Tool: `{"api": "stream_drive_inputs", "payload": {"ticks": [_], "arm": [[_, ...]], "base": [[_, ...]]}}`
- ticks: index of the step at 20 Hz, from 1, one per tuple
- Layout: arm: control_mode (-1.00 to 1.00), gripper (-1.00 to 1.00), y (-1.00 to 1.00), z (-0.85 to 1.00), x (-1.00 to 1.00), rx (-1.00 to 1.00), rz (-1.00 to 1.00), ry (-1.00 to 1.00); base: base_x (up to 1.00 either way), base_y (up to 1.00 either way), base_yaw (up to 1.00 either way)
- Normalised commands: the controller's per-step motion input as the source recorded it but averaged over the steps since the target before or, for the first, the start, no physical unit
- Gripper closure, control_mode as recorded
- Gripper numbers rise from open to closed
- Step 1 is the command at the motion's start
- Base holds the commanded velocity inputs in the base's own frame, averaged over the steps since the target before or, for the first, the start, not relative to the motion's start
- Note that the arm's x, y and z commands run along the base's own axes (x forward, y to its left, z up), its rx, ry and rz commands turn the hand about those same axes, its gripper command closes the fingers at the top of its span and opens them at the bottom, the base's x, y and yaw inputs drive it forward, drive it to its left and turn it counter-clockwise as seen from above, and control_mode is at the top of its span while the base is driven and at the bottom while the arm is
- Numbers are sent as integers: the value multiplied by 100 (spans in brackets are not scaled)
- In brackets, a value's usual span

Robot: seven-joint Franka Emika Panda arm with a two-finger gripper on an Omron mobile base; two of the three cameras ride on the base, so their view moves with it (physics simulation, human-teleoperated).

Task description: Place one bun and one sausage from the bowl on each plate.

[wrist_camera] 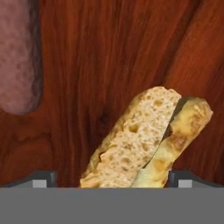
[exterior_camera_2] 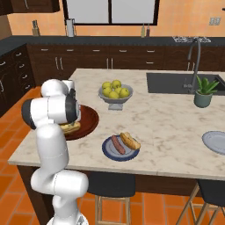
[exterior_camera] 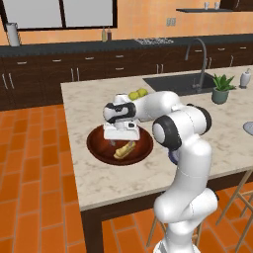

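Hand view: I see the bun [wrist_camera: 144, 140] low centre, long axis running lower left to upper right, cut face up, resting on the bowl [wrist_camera: 109, 52] floor. Sausage [wrist_camera: 17, 57] at upper left, long axis near vertical. Gripper [wrist_camera: 112, 179] w/ fingertips [wrist_camera: 41, 178] spread wide, either side of the bun's near end, not pinching. Left base view: arm folded at mid-frame, hand pointing down into the bowl. Right base view: navy-rim plate [exterior_camera_2: 108, 151] lower centre w/ bun + sausage; paler plate [exterior_camera_2: 215, 141] at right edge.

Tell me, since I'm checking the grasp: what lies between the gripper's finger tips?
In the hand view, the bun lies between the open gripper's tips, resting on the bowl's wood; the sausage lies off to one side.
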Motion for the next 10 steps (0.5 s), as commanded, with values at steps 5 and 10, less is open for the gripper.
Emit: {"api": "stream_drive_inputs", "payload": {"ticks": [5, 10], "arm": [[-100, -100, 0, -7, -19, -2, -8, 8], [-100, -100, 0, 0, -9, -9, 0, 16]], "base": [[0, 0, 0], [0, 0, 0]]}}
